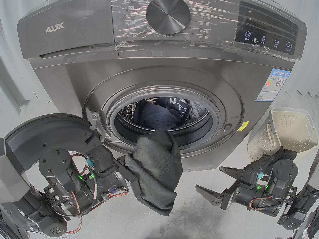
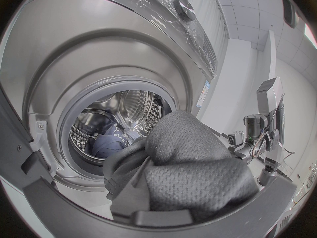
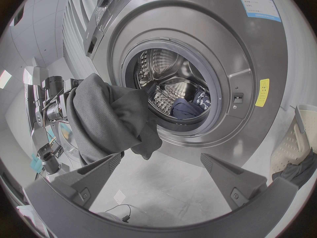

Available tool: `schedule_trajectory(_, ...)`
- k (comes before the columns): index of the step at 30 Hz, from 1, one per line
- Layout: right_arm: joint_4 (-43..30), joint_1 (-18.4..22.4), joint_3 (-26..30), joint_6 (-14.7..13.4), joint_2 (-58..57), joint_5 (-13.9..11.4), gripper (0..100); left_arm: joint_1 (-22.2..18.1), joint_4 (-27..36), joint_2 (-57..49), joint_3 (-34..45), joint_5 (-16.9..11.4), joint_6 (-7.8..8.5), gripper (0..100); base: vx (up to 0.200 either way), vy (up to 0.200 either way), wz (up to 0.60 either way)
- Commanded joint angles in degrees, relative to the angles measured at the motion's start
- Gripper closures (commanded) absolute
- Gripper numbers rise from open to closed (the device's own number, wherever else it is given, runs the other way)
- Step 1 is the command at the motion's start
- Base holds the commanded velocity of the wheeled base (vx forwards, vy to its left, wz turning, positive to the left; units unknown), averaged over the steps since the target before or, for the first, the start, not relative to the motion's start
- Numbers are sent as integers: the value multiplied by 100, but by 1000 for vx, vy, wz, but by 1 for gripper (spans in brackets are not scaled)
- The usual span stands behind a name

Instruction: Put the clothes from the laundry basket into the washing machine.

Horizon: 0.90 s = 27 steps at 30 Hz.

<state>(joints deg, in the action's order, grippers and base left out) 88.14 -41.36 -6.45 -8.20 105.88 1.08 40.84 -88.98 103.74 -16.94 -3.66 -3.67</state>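
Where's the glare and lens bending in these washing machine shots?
Head view: streaky glare on the plastic film over the washing machine panel, whose straight edges bow outward. Left wrist view: strong fisheye bending, black corners, bright reflections on the steel drum, grey cloth looming close to the lens. Right wrist view: same round bending and black corners, glints inside the drum.
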Motion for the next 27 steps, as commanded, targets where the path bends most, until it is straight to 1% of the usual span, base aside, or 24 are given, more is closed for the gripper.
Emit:
schedule_trajectory(1,2,-47,30,3,30,-3,0,12,3,14,25,-3,-2,100,0,0,0)
schedule_trajectory(7,2,-109,56,3,-14,-21,0,293,-5,23,104,-3,-11,100,200,0,0)
schedule_trajectory(11,2,-381,249,12,-111,-21,0,548,-5,67,130,5,-11,100,0,0,0)
schedule_trajectory(12,2,-522,293,12,-155,-12,0,601,-5,111,130,5,-73,100,0,0,0)
schedule_trajectory(15,2,-663,311,3,-164,-3,0,680,-5,348,121,-3,-99,100,0,0,0)
schedule_trajectory(16,2,-724,328,-6,-164,-3,0,671,-5,551,42,14,-73,100,0,0,0)
schedule_trajectory(18,2,-777,355,-6,-181,-3,0,627,-5,718,-19,58,-73,100,0,0,0)
schedule_trajectory(20,2,-768,364,3,-181,-3,0,539,-5,1016,-415,216,-99,100,0,0,0)
schedule_trajectory(22,2,-768,390,-6,-172,-3,0,363,-5,1227,-679,278,-90,100,0,0,0)
schedule_trajectory(25,2,-786,390,3,-181,-3,0,311,-5,1447,-1048,331,-90,100,0,0,0)
schedule_trajectory(27,2,-786,399,3,-181,-3,0,240,-5,1711,-1338,454,-90,100,0,0,0)
